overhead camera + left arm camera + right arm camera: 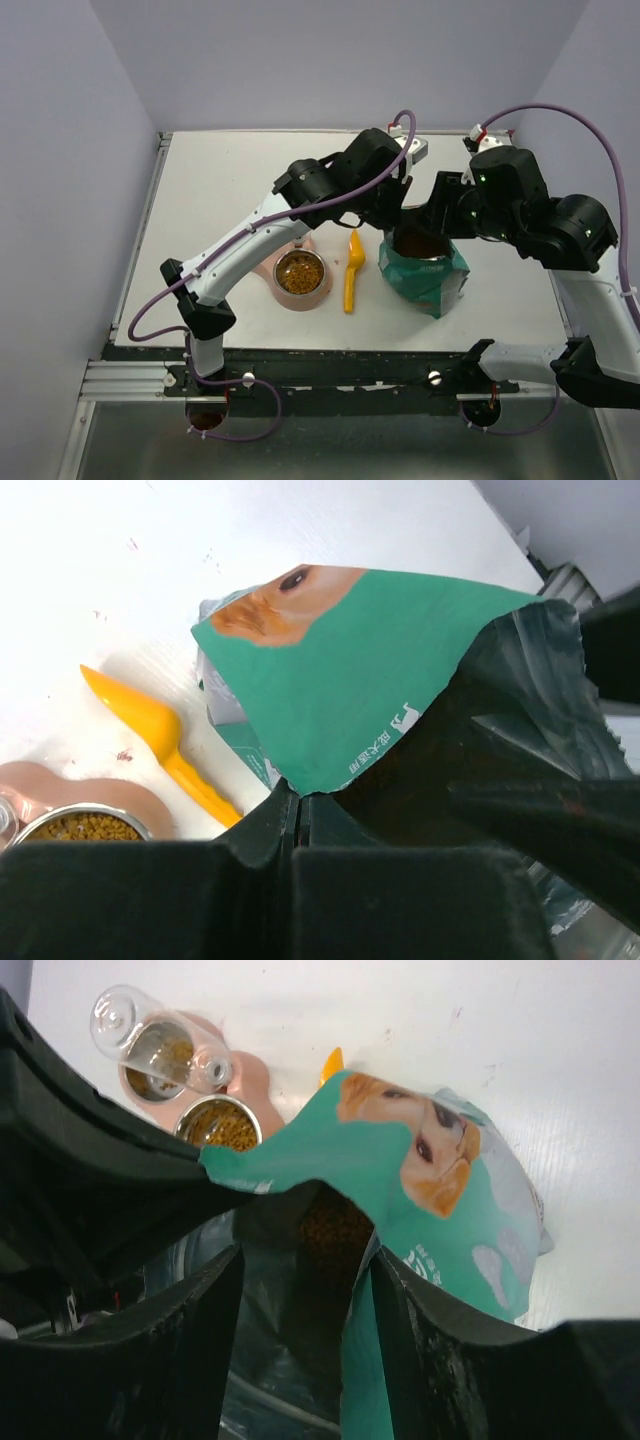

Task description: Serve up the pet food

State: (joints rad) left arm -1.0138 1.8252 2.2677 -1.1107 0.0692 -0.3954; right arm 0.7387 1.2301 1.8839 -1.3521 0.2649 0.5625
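The left gripper (300,818) has its fingers pressed together on the torn rim of the teal pet-food bag (340,680). The right gripper (305,1260) has its fingers spread with the bag's other lip between them, contact unclear. Dimly lit kibble (330,1222) shows inside the shadowed bag mouth and more fills the steel bowl (322,272), with the yellow scoop (352,268) lying between bowl and bag; from above, the wrists hide both sets of fingertips.

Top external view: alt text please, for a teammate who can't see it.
Both arms reach across the white table, the left gripper and right gripper meeting at the open top of a teal-green bag right of centre. Left of the bag lies a yellow scoop, then a pink feeder whose steel bowl holds pet food.
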